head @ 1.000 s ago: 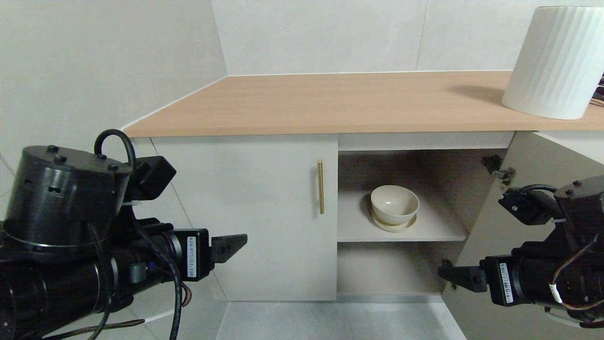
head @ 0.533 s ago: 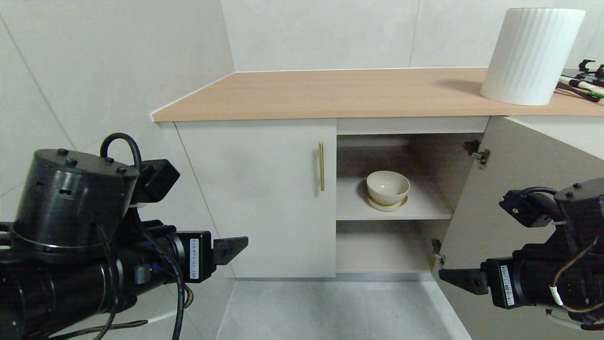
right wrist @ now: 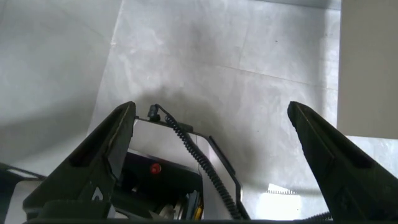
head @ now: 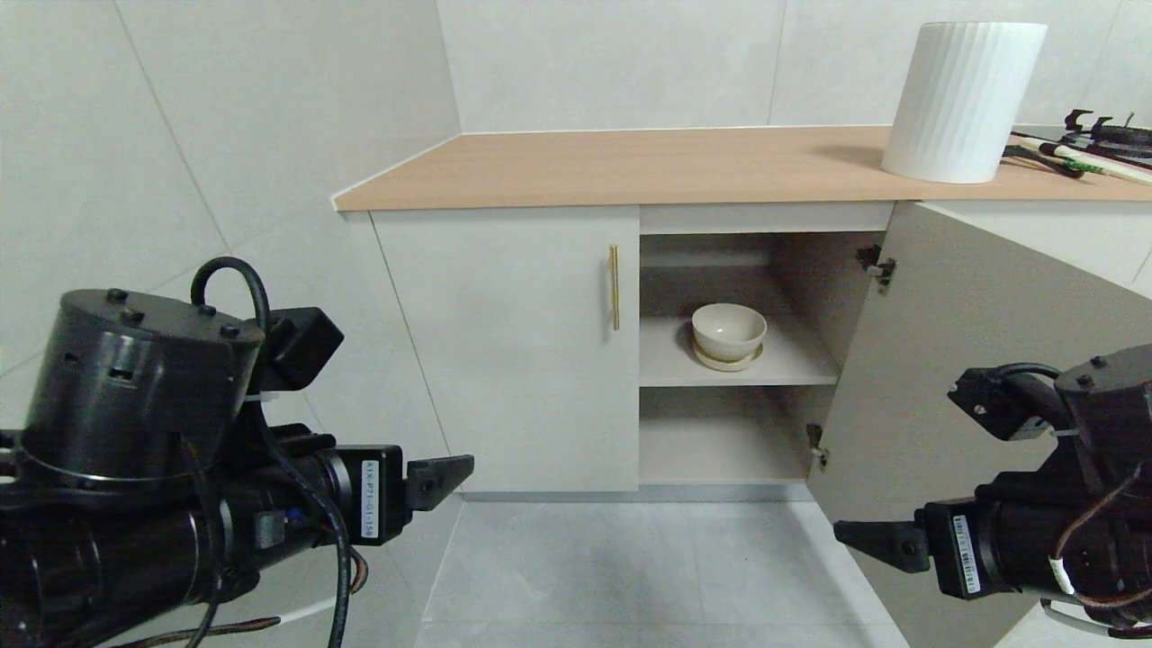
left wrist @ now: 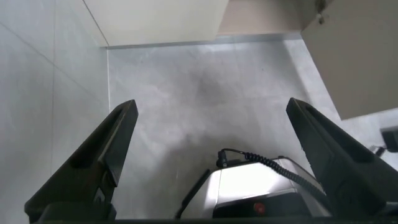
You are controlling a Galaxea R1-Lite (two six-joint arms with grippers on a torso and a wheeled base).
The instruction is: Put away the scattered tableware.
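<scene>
Fingers point(left wrist: 106, 155) of the left gripper point(left wrist: 211, 109) are standing spread wide apart with nothing between them, and those of the right gripper point(right wrist: 211, 111) are spreading just as wide, also holding nothing. Both grippers are hovering low above a grey tiled floor point(head: 630, 567), one at each side, well apart from a white cabinet point(head: 765, 218). A cream bowl point(head: 729, 328) is sitting upright on a matching saucer point(head: 725, 364) on the upper shelf point(head: 796, 364) of the cabinet's right compartment, whose right door point(head: 954, 360) is hanging open. The left door point(head: 513, 342), bearing a slim brass handle point(head: 614, 287), is sitting shut. On the wooden countertop point(head: 630, 166) a white ribbed cylinder point(head: 961, 101) is standing toward the right, with long utensils point(head: 1080, 148) lying just beside it.
</scene>
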